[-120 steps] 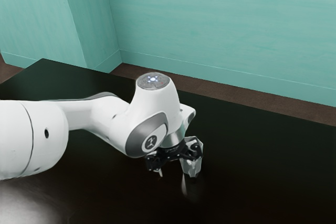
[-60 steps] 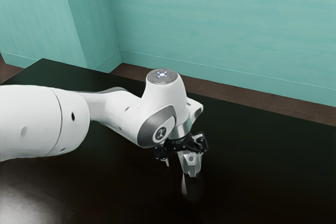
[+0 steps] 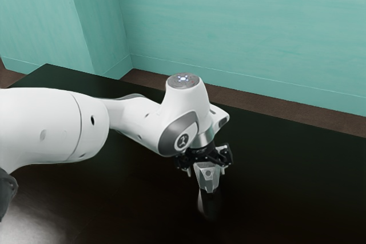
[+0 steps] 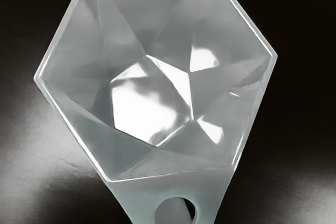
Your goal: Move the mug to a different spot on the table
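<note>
A pale grey faceted mug [image 3: 207, 182] stands upright on the glossy black table [image 3: 286, 187]. My black gripper [image 3: 205, 166] hangs straight over its rim, open, one finger on each side of the mug's top. In the wrist view I look down into the mug [image 4: 152, 98], at its angular inner walls and shiny bottom. Its flat handle with a round hole [image 4: 174, 209] sticks out from one side.
The white arm [image 3: 86, 130] reaches in from the exterior view's left, low over the table. Beyond the table's far edge lie a brown floor [image 3: 297, 110] and teal walls [image 3: 240, 21]. Bare tabletop surrounds the mug.
My hand has moved toward the exterior view's right, from beside the mug to directly above it. The mug has stayed where it was.
</note>
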